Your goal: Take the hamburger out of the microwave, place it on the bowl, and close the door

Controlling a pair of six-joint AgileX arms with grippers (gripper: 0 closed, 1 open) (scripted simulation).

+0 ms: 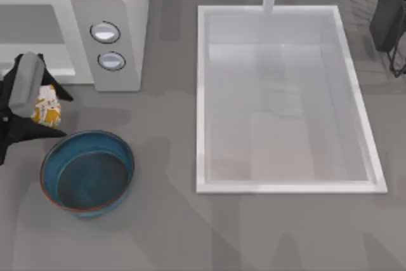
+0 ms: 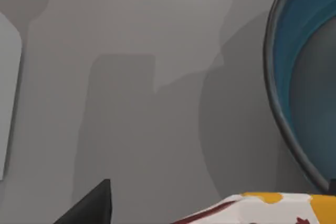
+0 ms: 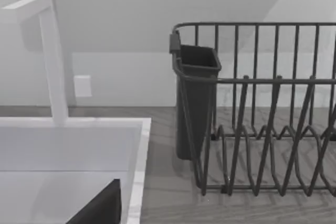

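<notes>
Left gripper point(image 1: 39, 107): at the left edge of the top view, in front of the microwave's opening and just above the bowl in the frame; its dark fingers are closed around the hamburger, one on each side.
Hamburger point(image 1: 47, 106): held in the left gripper, outside the cavity, near the bowl's upper-left rim but not yet over its inside. In the left wrist view its white and orange wrapper point(image 2: 273, 208) sits at the lower edge, with the bowl's rim point(image 2: 273, 98) curving along the right.
Reason for hold: judged to be a carry grip, the wrapped lump pinched at its sides so it can be released straight down.
Bowl point(image 1: 124, 157): lower left of the top view, upright and empty, on the grey table point(image 1: 171, 233).
Microwave point(image 1: 124, 42): upper left of the top view, cavity facing the gripper, two knobs point(image 1: 105, 32) on its panel. The door cannot be made out with certainty.
Step in hand: transfer to the bowl; closing the door remains.
Open room: bare table lies between bowl and microwave and around the bowl, so a short move toward the lower right of the frame looks unobstructed.
Edges to mind: the bowl's rim, and the sink point(image 1: 202, 93) well apart to the right.
Right arm: out of the top view's frame, its wrist camera facing the dish rack point(image 3: 262, 114); finger state cannot be told.
</notes>
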